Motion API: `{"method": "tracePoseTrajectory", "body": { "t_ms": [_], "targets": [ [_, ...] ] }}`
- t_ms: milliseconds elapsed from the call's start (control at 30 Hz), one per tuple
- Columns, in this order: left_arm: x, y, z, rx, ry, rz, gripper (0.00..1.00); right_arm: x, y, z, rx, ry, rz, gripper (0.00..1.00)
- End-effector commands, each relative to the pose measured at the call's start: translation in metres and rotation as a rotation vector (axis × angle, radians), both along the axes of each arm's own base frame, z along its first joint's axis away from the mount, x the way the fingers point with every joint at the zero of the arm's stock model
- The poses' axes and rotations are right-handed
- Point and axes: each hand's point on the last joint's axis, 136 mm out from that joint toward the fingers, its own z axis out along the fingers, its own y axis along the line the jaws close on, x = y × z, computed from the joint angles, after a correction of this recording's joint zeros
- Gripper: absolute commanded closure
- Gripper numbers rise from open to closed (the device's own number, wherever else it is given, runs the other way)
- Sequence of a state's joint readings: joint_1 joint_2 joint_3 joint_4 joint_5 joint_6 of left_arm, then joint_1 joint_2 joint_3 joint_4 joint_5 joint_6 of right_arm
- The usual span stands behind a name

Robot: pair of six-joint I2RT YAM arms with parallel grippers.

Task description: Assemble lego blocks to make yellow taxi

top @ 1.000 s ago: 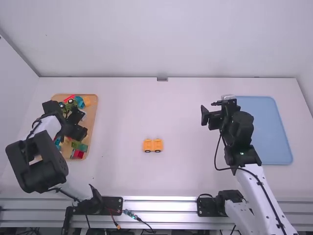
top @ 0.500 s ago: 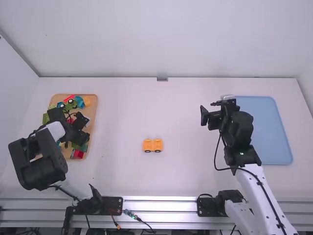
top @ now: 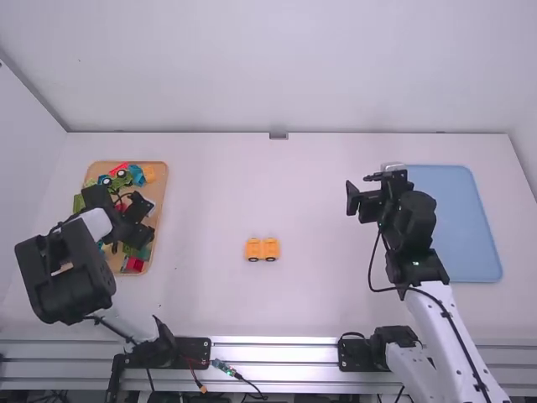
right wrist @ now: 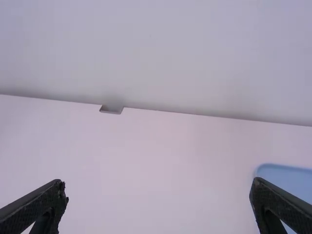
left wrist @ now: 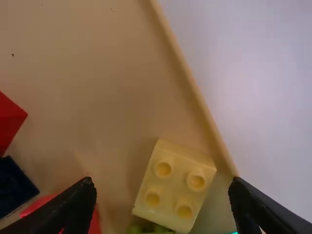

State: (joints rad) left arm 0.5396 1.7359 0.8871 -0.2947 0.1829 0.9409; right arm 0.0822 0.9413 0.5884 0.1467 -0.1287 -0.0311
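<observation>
Tan tray [top: 163,186] lies under the L gripper [top: 144,220] on the bench [top: 310,302]. In L wrist view that gripper [left wrist: 162,183] is set wide, & a pale yellow block [left wrist: 173,190] w/ 4 round studs shows b/w its fingertips, apart from each. Can't tell how high the tips are above it. Small green piece [left wrist: 151,228], part cut off, shows just beside the block, also b/w the fingers. Red piece [left wrist: 41,207] is partly hidden behind 1 finger; a dark blue block [left wrist: 14,185] & a bright red block [left wrist: 7,122] are beyond that same finger.

In high view, an orange block [top: 149,173] & a green wheeled piece [top: 123,178] are in the tray, fwd of the L gripper. Green block [top: 137,250] & red block [top: 132,264] are on the base side of it, same tray.

Taxi pcs: 2 yellow wheeled blocks [top: 262,249] are side by side on the bench, b/w the L gripper & the R gripper [top: 361,189], well apart from each & a bit nearer the bases.

R gripper is wide too, per R wrist view, over the bench; blue tray [top: 461,222] is to its R. Small notch [top: 278,135] at the bench's far edge is fwd & L of it.
</observation>
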Motion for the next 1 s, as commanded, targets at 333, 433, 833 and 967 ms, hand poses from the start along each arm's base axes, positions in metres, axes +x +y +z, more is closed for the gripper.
{"method": "tracePoseTrajectory", "body": {
  "t_ms": [333, 433, 833, 967],
  "targets": [
    [-0.0009, -0.0022, -0.0167, -0.061, 0.058, 0.021, 0.53, 0.0024, 0.0006, 0.0081, 0.0, -0.015, 0.004, 0.01],
    [-0.0023, -0.003, -0.0155, -0.067, 0.07, 0.022, 0.54, 0.0024, 0.0006, 0.008, 0.0, -0.014, 0.004, 0.01],
    [-0.0031, -0.0034, -0.0163, -0.069, 0.072, 0.026, 0.72, 0.0026, -0.0022, 0.0073, 0.0, -0.011, -0.004, 0.01],
    [0.0004, -0.0026, -0.0151, -0.066, 0.056, 0.024, 0.77, 0.0027, -0.0027, 0.0073, 0.0, -0.011, -0.006, 0.01]
  ]
}}
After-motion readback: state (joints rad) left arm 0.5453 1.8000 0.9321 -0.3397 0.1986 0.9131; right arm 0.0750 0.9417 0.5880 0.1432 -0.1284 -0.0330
